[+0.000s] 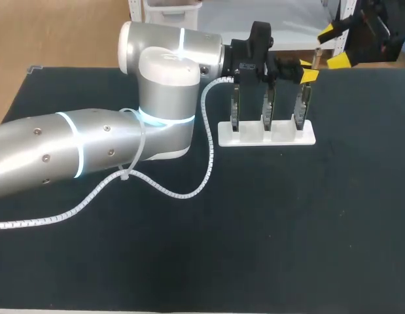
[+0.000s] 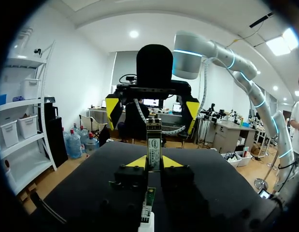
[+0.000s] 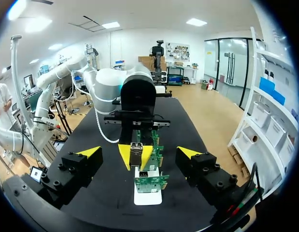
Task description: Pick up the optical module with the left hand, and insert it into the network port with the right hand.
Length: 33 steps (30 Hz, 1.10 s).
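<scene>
- Optical module (image 2: pixel 154 145) is held up off the black bench (image 1: pixel 287 229); the bench fills the head view and carries the rest.
- Left arm (image 1: pixel 91 150): big and silver, comes in from the left side and reaches across to the far middle of the bench. A white spiral cable (image 1: pixel 189 193) hangs off it in a loop.
- White stand (image 1: pixel 267 136): long flat base on the far part of the bench, just beside the left arm's elbow housing.
- Right gripper (image 1: pixel 334 46): at the far right corner, facing the left one, yellow tips spread wide, nothing between them. It is near the optical module but apart from it.
- Left gripper (image 2: pixel 154 163): over the right end of the stand, both yellow tips pressed onto the optical module from two sides, clamped on it.
- Circuit boards (image 1: pixel 267 108): three green ones standing upright in a row in the stand. The one at the right end is just under the left gripper.
- The optical module stands upright, long axis up-down. Its lower end is pinched between the left fingertips and its upper end is free, pointing up. The broad labelled face is turned toward the left wrist, the opposite side toward the right gripper. It is above the boards; contact with them can't be told.
</scene>
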Motion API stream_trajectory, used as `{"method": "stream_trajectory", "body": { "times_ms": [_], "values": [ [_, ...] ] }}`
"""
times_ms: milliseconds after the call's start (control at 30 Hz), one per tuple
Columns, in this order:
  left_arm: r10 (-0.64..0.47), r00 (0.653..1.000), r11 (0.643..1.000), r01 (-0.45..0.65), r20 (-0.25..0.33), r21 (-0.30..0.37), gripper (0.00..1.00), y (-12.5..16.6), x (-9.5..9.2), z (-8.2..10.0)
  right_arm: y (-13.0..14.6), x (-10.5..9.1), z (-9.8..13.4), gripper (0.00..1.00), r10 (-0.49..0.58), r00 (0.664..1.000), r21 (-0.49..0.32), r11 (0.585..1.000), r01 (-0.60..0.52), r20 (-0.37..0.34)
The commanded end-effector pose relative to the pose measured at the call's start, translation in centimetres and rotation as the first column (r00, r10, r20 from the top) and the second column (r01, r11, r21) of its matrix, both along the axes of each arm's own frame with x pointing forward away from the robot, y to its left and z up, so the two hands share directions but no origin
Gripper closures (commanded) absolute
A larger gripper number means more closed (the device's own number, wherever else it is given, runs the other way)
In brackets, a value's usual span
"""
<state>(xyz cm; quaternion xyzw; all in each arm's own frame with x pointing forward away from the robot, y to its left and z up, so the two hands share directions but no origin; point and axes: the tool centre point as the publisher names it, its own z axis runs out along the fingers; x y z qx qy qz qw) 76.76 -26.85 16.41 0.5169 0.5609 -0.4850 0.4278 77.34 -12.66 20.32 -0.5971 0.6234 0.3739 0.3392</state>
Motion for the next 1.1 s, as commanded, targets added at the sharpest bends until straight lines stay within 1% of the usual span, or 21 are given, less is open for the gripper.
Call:
{"method": "stream_trajectory", "body": {
  "times_ms": [33, 633, 667, 700, 733, 767, 1100],
  "values": [
    [-0.004, 1.000, 1.000, 0.004, -0.002, 0.004, 1.00, -0.1, 0.2, 0.0, 0.3, -0.1, -0.2, 0.00, -0.003, 1.000, -0.001, 1.000, 0.003, -0.001],
    [-0.004, 1.000, 1.000, 0.004, -0.002, 0.004, 1.00, -0.1, 0.2, 0.0, 1.2, 0.0, 0.1, 0.00, 0.036, 0.999, 0.003, 0.999, -0.036, -0.003],
    [-0.004, 1.000, 1.000, 0.004, -0.002, 0.004, 1.00, -0.1, 0.2, 0.0, 1.3, 0.0, 0.1, 0.22, 0.037, 0.999, 0.003, 0.999, -0.037, -0.003],
    [-0.004, 1.000, 1.000, 0.004, -0.002, 0.004, 1.00, -0.1, 0.2, 0.0, 1.3, 0.0, 0.1, 0.53, 0.037, 0.999, 0.003, 0.999, -0.037, -0.004],
    [-0.004, 1.000, 1.000, 0.004, -0.002, 0.004, 1.00, -0.1, 0.2, 0.0, 1.4, 0.0, 0.0, 0.72, 0.038, 0.999, 0.003, 0.999, -0.038, -0.005],
    [-0.004, 1.000, 1.000, 0.004, -0.002, 0.004, 1.00, -0.1, 0.2, 0.0, 1.4, 0.0, -0.1, 1.00, 0.038, 0.999, 0.003, 0.999, -0.038, -0.006],
    [-0.004, 1.000, 1.000, 0.004, -0.002, 0.004, 1.00, -0.1, 0.2, 0.0, 1.5, 0.0, -0.2, 1.00, 0.040, 0.999, 0.003, 0.999, -0.040, -0.010]
  ]
}}
